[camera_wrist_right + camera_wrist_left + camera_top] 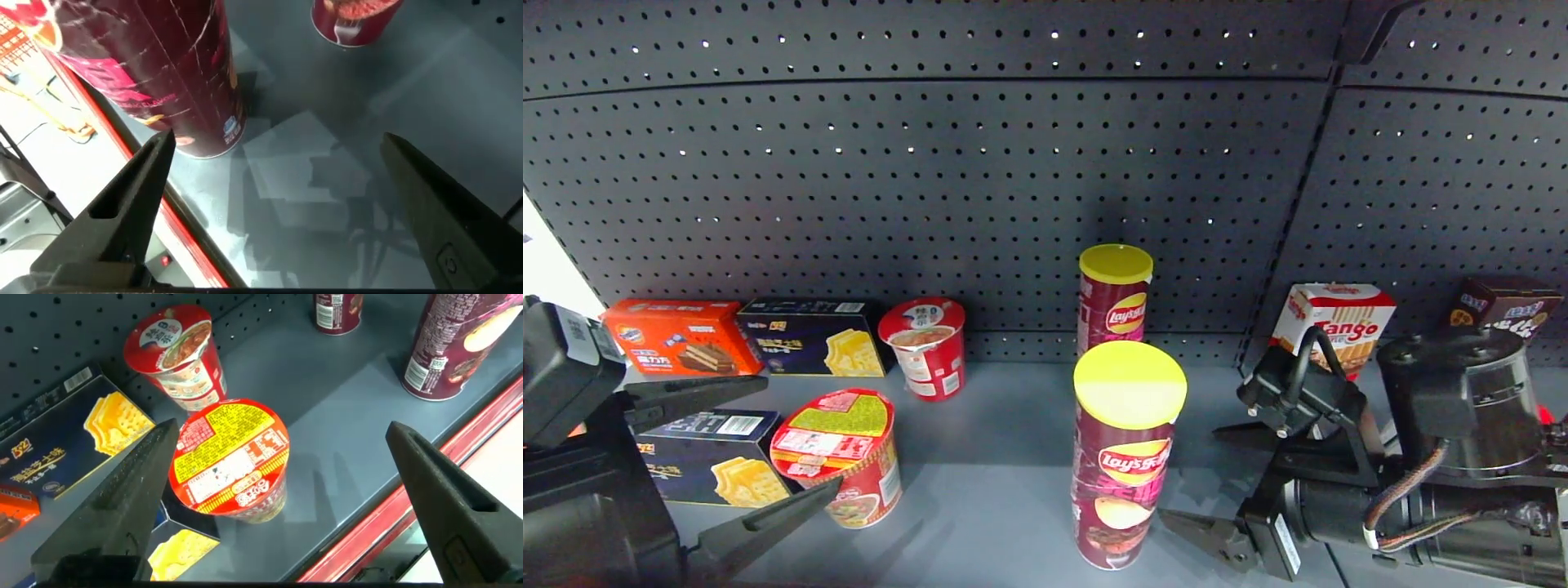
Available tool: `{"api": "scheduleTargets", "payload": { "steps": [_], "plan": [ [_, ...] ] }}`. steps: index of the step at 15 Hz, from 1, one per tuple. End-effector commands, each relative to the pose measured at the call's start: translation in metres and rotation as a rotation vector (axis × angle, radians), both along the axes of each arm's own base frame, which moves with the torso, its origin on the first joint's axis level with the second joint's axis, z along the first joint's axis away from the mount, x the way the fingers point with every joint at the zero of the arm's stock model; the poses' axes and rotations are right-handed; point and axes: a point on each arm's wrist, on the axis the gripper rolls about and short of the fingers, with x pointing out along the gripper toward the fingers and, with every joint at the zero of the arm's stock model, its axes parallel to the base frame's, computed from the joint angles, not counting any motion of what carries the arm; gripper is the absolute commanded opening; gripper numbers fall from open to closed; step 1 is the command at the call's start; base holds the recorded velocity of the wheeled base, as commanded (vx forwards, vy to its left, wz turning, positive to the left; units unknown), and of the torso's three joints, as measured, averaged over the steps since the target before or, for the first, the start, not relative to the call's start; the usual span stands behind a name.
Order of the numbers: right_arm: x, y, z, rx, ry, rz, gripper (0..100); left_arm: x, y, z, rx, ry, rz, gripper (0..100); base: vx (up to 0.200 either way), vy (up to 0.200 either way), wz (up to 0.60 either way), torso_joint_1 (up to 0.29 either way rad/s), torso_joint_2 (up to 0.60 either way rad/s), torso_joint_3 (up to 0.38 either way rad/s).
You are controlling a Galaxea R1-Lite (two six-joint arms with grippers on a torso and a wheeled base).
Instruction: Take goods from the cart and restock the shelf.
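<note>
Two maroon chip cans with yellow lids stand mid-shelf, one at the front (1125, 457) and one at the back (1114, 298). My right gripper (1188, 474) is open just right of the front can (155, 65), at its lower part, with nothing between its fingers (122, 212). My left gripper (805, 430) is open at the shelf's left front. The front red noodle cup (837, 453) stands upright just beyond its fingers, close to one finger (122, 506). In the left wrist view this cup (233, 457) is ahead of the left gripper (282, 433), not gripped.
A second noodle cup (927, 347), an orange box (678, 335) and two dark blue boxes (813, 336) (715, 453) fill the left side. A wafer box (1335, 322) and a brown box (1507, 306) stand at the right. Bare shelf (1005, 457) lies between cups and cans.
</note>
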Motion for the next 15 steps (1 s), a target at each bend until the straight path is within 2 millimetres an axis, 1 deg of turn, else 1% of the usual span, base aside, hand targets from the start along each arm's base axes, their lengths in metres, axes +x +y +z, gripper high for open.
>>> {"api": "scheduleTargets", "payload": {
  "steps": [1,7,10,12,15],
  "plan": [
    [0.001,0.001,-0.001,-0.003,0.004,0.002,100,0.000,0.000,-0.001,0.000,0.001,0.000,100,0.000,0.000,0.00,0.000,0.00,0.000],
    [0.000,-0.003,-0.001,-0.002,0.004,-0.010,100,-0.001,0.000,-0.001,0.000,0.005,0.000,100,0.000,0.000,0.00,0.000,0.00,0.000],
    [0.006,-0.009,-0.001,-0.001,0.003,-0.046,100,-0.001,0.000,-0.001,0.000,0.005,0.000,100,0.000,0.000,0.00,0.000,0.00,0.000],
    [0.007,-0.009,-0.001,-0.001,0.003,-0.049,100,-0.001,0.000,-0.001,-0.001,0.005,0.002,100,0.000,0.000,0.00,0.000,0.00,0.000],
    [0.011,-0.004,-0.004,-0.011,0.011,-0.037,100,-0.001,0.001,-0.005,0.002,0.016,0.004,100,0.000,0.000,0.00,0.000,0.00,0.000]
  ]
}}
